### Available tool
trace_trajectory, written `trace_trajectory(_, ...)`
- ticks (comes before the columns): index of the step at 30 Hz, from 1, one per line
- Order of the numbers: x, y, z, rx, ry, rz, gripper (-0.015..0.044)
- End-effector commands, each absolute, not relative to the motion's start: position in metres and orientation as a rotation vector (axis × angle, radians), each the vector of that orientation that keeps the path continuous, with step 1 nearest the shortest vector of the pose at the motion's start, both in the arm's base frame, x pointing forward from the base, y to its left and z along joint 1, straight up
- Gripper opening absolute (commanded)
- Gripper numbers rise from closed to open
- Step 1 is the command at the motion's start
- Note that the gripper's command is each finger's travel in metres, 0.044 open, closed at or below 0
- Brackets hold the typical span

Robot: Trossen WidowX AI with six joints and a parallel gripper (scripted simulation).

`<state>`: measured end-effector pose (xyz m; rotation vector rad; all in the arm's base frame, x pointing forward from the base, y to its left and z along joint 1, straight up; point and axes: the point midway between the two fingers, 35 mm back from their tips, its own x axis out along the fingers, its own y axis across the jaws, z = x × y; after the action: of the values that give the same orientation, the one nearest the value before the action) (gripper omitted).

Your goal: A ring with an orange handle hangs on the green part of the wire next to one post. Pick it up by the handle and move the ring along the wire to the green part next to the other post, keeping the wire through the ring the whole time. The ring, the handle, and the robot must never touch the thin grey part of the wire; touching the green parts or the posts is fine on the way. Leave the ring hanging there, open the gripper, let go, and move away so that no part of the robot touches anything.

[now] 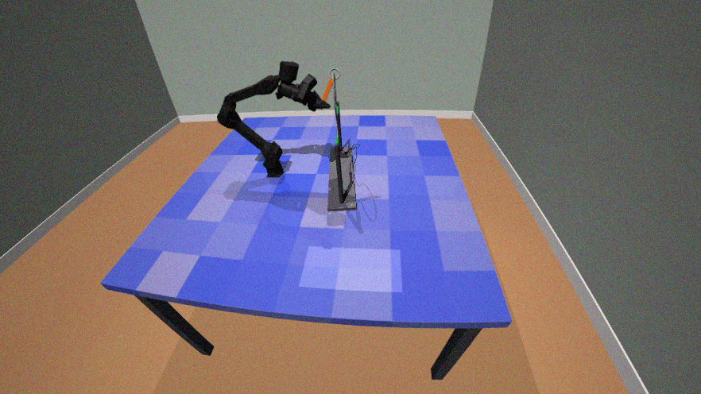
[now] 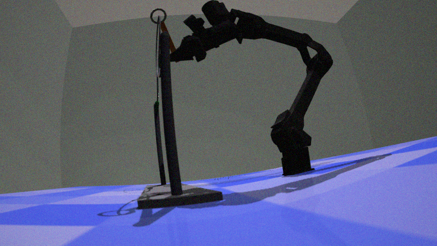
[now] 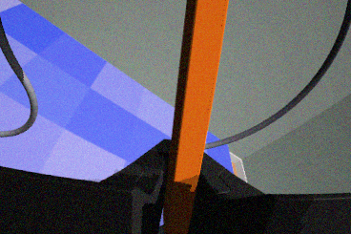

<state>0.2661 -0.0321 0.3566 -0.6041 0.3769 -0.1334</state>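
The ring [image 1: 339,74] [image 2: 151,15] is high up, around the top of the grey wire [image 1: 335,90] [image 2: 157,47] [image 3: 316,85]. Whether it touches the wire is too small to tell. Its orange handle [image 1: 327,88] [image 2: 167,34] [image 3: 202,66] slants down toward the arm. My gripper [image 1: 325,105] [image 2: 173,57] [image 3: 175,148] is shut on the handle's lower end, on the arm's side of the wire. One green part [image 1: 337,109] shows high beside the nearer post in the top view, another green part [image 1: 337,140] lower down behind it. The ring is out of the wrist view.
Two dark posts stand on a grey base plate [image 1: 341,207] [image 2: 199,193] on the blue chequered table [image 1: 258,286] [image 2: 290,227]. The taller post [image 2: 168,101] overlaps my fingertips' edge in the exterior view. In the wrist view, wire curves pass on both sides of the handle.
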Motion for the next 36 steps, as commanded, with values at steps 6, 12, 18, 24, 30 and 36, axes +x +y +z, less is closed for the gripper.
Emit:
trace_trajectory(6,0.2649,-0.0358,0.3584,-0.724,0.355,-0.168,-0.015)
trace_trajectory(12,0.2651,-0.0376,0.3599,-0.797,0.34,-0.186,-0.015)
trace_trajectory(18,0.2652,-0.0392,0.3614,-0.87,0.325,-0.205,-0.015)
trace_trajectory(24,0.2654,-0.0407,0.3631,-0.943,0.31,-0.223,-0.015)
trace_trajectory(30,0.2655,-0.042,0.3649,-1.016,0.295,-0.241,-0.015)
trace_trajectory(36,0.2657,-0.0433,0.3668,-1.089,0.279,-0.259,-0.015)
